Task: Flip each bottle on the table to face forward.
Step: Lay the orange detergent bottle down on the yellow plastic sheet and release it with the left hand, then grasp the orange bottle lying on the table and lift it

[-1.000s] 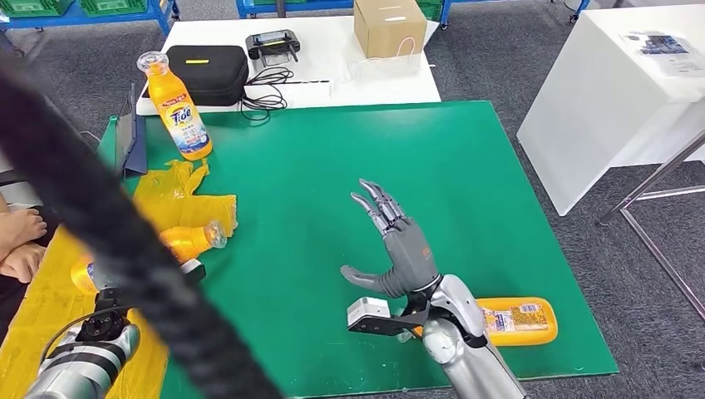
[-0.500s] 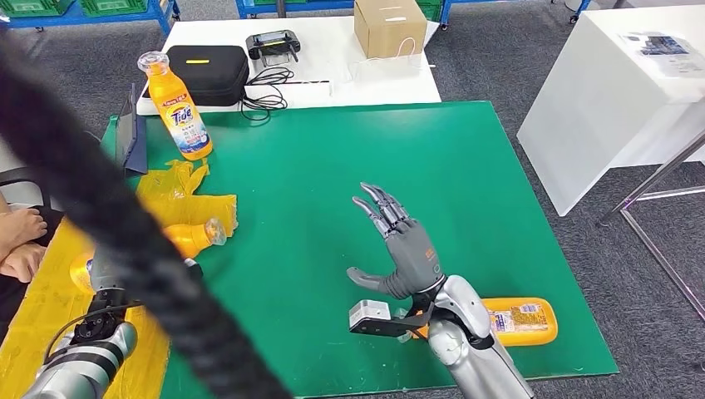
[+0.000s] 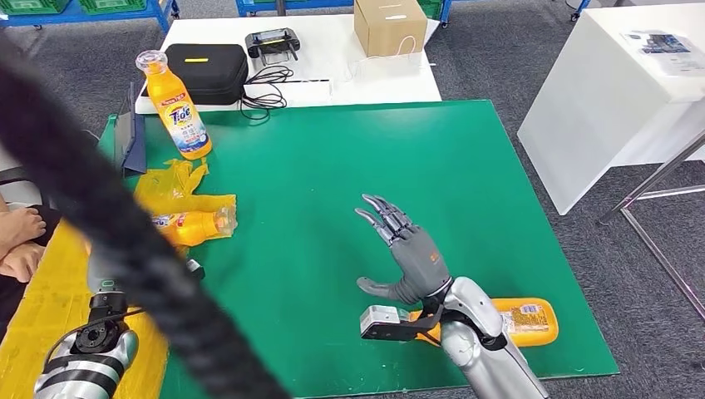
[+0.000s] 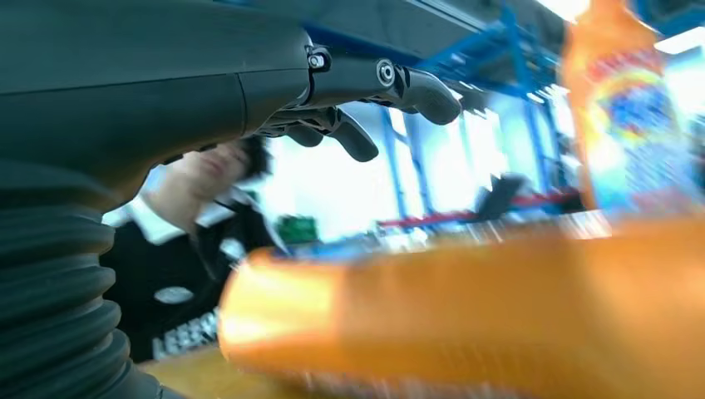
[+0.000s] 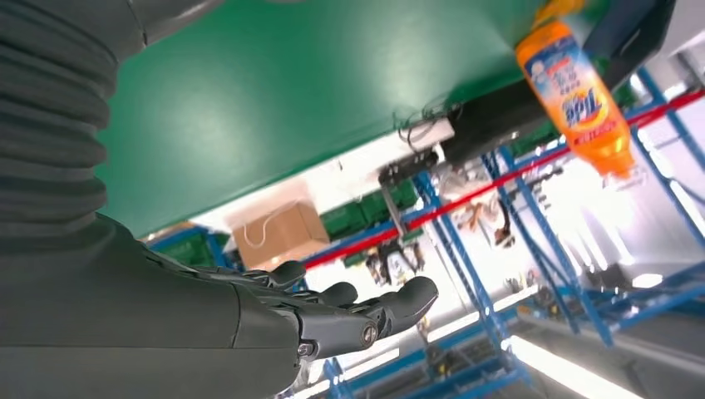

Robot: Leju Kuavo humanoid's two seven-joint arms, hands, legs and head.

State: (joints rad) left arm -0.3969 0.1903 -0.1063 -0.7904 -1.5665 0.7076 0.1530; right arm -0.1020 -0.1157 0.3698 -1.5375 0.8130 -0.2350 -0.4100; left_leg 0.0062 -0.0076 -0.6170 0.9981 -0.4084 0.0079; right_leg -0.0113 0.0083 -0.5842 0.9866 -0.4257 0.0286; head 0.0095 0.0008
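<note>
We hover our empty right hand [image 3: 413, 259], fingers spread, beside the lying bottle [image 3: 520, 321]; next it must grasp and turn it. Left hand [image 4: 366, 91] fingers: holding nothing.

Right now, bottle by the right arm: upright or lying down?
Lying down. The bottle lies flat on the green mat, partly behind the right arm.

One bottle [image 3: 177, 106] stands at the mat's [image 3: 349, 166] far left corner; another [image 3: 193, 226] lies nearer, apparently on a crumpled bag [image 3: 179, 187]. A third bottle [image 3: 520, 321] lies at the near right edge, behind the right arm [image 3: 486, 349].
</note>
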